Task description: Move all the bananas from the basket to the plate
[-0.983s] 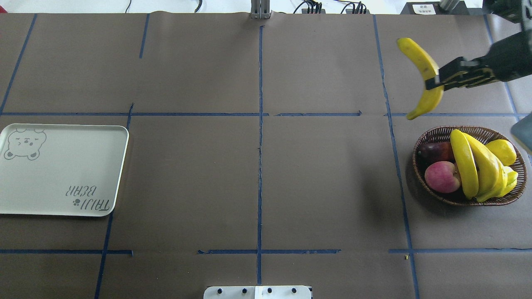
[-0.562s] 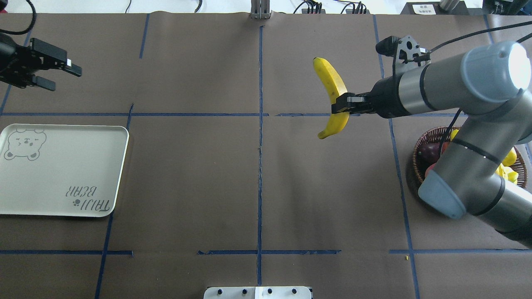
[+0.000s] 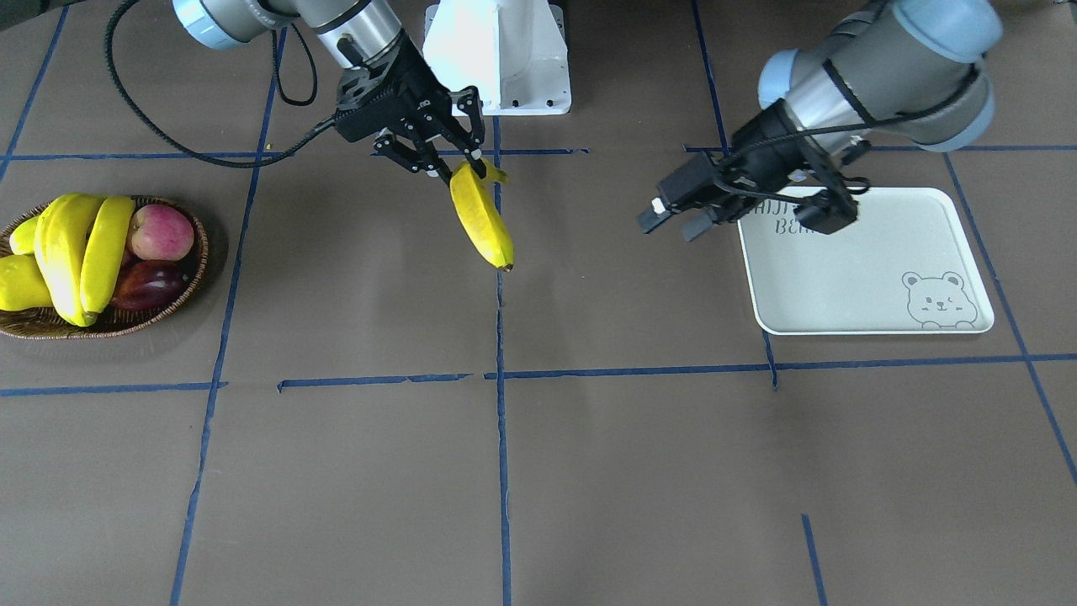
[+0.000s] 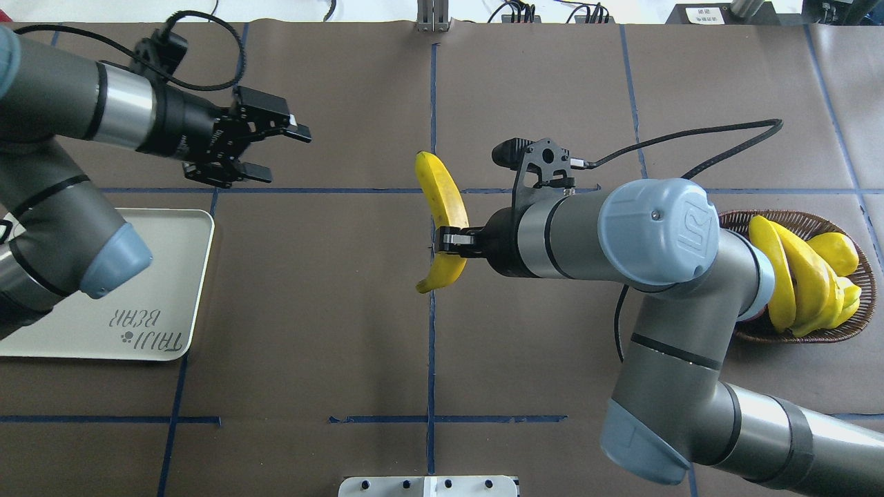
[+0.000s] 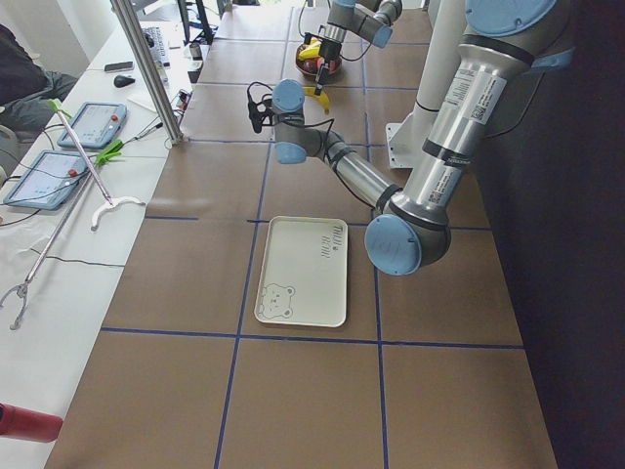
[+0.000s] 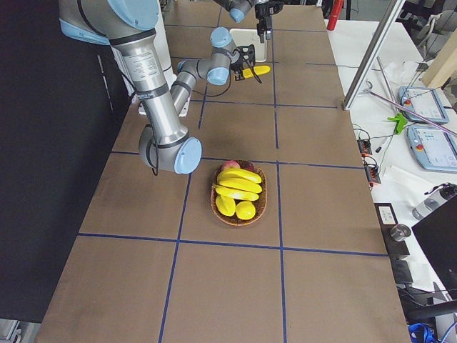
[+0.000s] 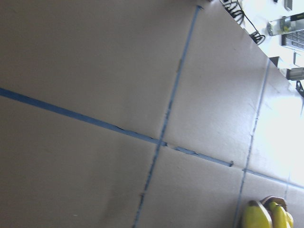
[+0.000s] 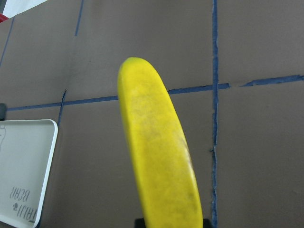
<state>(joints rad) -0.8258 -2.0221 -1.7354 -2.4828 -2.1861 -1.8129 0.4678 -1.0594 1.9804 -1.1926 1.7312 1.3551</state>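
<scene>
While the plate (image 4: 181, 276) holds no fruit yet, the right hand (image 4: 445, 241) grips one banana (image 4: 440, 188) above the counter (image 4: 311, 324), the left hand (image 4: 286, 157) is spread wide and empty, and the other bananas (image 4: 779, 276) lie in the basket (image 4: 794, 221).

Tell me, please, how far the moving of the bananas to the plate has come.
Done: nothing yet; the plate shows no banana. In hand: the right gripper holds one banana above the middle of the table, and the left gripper is open near the plate, perhaps for a hand-over. Left: that banana and the other bananas in the basket.
</scene>
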